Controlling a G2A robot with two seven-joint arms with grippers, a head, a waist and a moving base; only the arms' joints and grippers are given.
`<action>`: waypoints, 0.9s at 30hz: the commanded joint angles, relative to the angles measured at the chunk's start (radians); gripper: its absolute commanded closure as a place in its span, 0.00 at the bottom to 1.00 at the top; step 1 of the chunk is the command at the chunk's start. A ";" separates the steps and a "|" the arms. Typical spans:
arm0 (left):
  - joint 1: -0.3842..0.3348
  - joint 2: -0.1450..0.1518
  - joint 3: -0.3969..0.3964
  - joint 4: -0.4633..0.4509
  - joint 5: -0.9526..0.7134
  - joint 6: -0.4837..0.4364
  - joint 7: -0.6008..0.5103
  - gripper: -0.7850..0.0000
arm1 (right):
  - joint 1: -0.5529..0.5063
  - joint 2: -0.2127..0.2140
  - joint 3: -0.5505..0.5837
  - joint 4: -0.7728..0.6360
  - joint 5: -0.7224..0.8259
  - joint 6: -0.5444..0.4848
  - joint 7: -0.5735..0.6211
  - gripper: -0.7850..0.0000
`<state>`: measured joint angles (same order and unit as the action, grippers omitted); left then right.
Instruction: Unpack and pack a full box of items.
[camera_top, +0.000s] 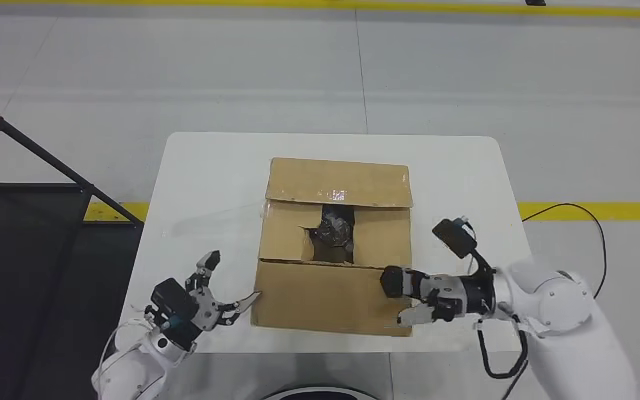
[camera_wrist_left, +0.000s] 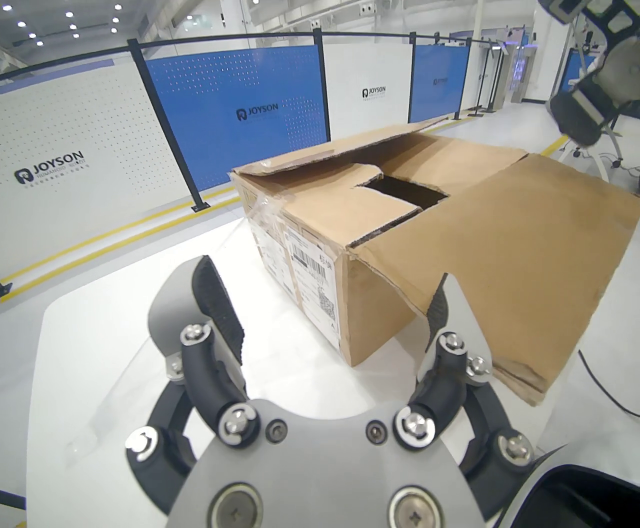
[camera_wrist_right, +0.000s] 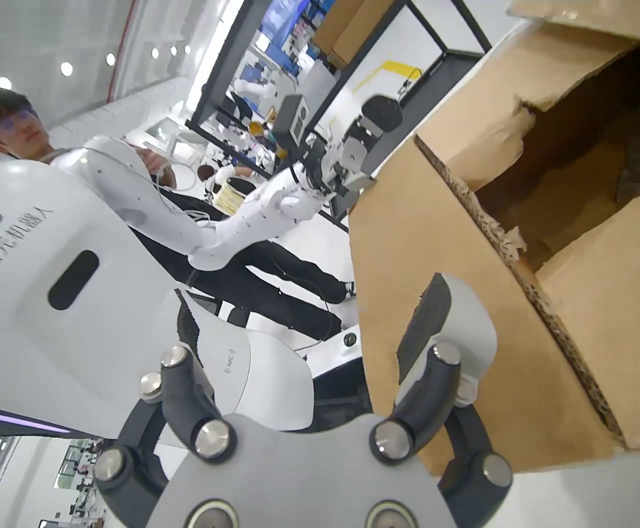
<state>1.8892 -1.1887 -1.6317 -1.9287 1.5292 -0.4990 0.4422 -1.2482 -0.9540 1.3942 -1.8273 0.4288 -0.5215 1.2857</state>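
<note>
Cardboard box, flaps half open, dark item inside, left hand wide, right hand wide.

The box sits at the middle of the bench. Its far flap folds in from 12 o'clock and its near flap out toward 6 o'clock. Between them is a gap with items down inside. The left hand is at the box's 8 o'clock, just beside the near flap's corner. The right hand is at 5 o'clock, its spread fingers either side of that flap's edge.
</note>
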 joint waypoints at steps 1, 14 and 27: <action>-0.002 0.001 0.004 0.002 0.017 0.003 -0.003 0.00 | 0.014 -0.003 0.005 0.023 0.050 0.023 -0.054 0.00; -0.007 0.000 0.022 0.001 0.020 0.068 -0.025 0.00 | 0.098 -0.017 -0.019 0.114 0.258 0.132 -0.151 0.00; -0.007 0.000 0.022 0.001 0.020 0.068 -0.025 0.00 | 0.110 -0.024 -0.074 0.143 0.166 0.293 -0.275 0.00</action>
<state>1.8825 -1.1884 -1.6095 -1.9278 1.5496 -0.4310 0.4170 -1.1415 -0.9767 1.3249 -1.6909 0.5847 -0.2560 1.0158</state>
